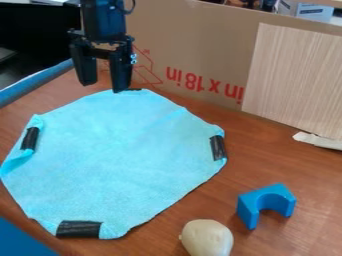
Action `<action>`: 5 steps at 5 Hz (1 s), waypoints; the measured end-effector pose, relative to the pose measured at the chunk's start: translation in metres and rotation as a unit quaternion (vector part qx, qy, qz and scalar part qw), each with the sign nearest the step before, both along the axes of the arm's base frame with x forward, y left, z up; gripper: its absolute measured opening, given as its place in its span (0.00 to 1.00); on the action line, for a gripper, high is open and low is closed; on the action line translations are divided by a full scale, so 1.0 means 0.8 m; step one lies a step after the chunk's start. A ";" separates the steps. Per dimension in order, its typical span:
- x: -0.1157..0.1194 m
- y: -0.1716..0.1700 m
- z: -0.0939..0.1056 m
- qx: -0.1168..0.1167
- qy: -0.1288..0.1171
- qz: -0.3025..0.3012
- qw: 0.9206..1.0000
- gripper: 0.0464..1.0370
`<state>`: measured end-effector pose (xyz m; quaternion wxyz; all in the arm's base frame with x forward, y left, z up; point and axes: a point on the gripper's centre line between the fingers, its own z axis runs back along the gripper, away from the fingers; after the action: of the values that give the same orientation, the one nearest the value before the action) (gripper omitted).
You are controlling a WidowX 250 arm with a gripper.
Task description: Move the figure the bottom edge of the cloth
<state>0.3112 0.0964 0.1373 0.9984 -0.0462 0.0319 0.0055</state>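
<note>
Black fingers (121, 75) apart, your hand (104, 86) hung near the far edge of the cloth (117, 155). On your desk (267, 160), the blue block (250, 207) sat near the pale lump (208, 239).

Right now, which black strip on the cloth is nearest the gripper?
The top strip, at the edge of the cloth beside the gripper. The left strip, right strip and bottom strip all lie farther from it.
</note>
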 end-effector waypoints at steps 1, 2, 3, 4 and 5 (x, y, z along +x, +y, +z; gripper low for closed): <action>-0.001 0.000 -0.013 -0.007 0.015 0.000 1.000 0.96; -0.009 0.044 -0.035 -0.012 -0.014 0.042 0.999 0.96; -0.026 0.106 -0.058 -0.010 -0.044 0.090 0.995 0.96; -0.034 0.139 -0.074 -0.004 -0.058 0.109 0.992 0.96; -0.053 0.172 -0.079 -0.003 -0.062 0.134 0.989 0.96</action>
<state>0.2690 0.2338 0.0738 0.9885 -0.0538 -0.0363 0.1362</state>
